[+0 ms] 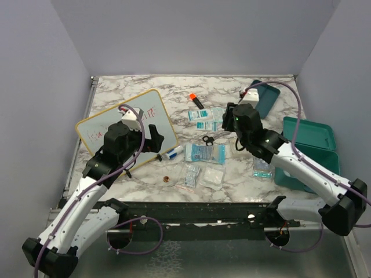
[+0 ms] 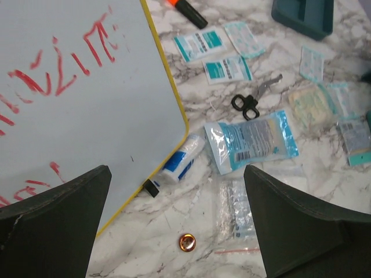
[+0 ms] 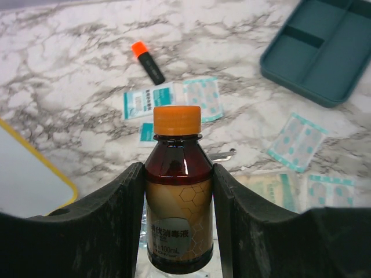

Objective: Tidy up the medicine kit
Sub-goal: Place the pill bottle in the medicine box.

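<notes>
The medicine kit's teal case (image 1: 316, 134) lies open at the table's right edge. Its divided tray insert (image 1: 265, 97) (image 3: 324, 52) (image 2: 304, 14) sits apart at the back right. My right gripper (image 1: 232, 119) (image 3: 178, 168) hovers over the table's middle, shut on a brown medicine bottle (image 3: 178, 202) with an orange cap, held upright between the pads. My left gripper (image 1: 154, 137) (image 2: 177, 174) stands wide open above the whiteboard's corner, with nothing between its fingers. Below it lie a white-and-blue tube (image 2: 181, 159) and a small copper-coloured disc (image 2: 186, 242).
A yellow-framed whiteboard (image 1: 124, 130) with red scribbles fills the left. Scattered in the middle are a blue-and-clear packet (image 2: 255, 142), small black-handled scissors (image 2: 249, 103), several wipe sachets (image 2: 200, 45) and plasters, clear bags (image 2: 235, 208), and an orange-capped black marker (image 1: 196, 101).
</notes>
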Available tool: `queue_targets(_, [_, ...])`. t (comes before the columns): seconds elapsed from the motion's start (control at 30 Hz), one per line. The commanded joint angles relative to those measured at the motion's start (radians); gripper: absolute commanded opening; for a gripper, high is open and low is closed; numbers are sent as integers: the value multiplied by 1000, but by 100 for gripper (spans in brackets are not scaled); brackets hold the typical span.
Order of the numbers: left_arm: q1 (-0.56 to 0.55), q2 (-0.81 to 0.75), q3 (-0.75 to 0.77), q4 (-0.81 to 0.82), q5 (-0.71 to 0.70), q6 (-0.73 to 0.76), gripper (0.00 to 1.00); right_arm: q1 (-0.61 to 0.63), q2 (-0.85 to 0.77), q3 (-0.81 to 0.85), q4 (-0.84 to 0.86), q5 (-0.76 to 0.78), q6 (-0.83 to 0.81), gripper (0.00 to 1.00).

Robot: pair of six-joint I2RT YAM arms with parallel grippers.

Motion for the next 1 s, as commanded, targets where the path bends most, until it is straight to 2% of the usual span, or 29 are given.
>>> queue_targets(0.0, [-3,35,-40,23,127,54,99,-74,-98,-1,-102,98,47,25])
queue_targets(0.2, [-3,-20,-63,36,65,60,99,-160,-199,11,-246,225,60,23])
queue_targets(0.5, [-23,-58,-66,39,33,51,99,-192,-380,-9,-452,454,231,18])
queue_targets(0.63, [-41,-66,-63,32,2,56,99,-192,-403,-3,-557,521,280,16])
queue_targets(0.97, [-79,-121,-66,25,-13,60,99,-193,-383,-37,-865,557,607,15])
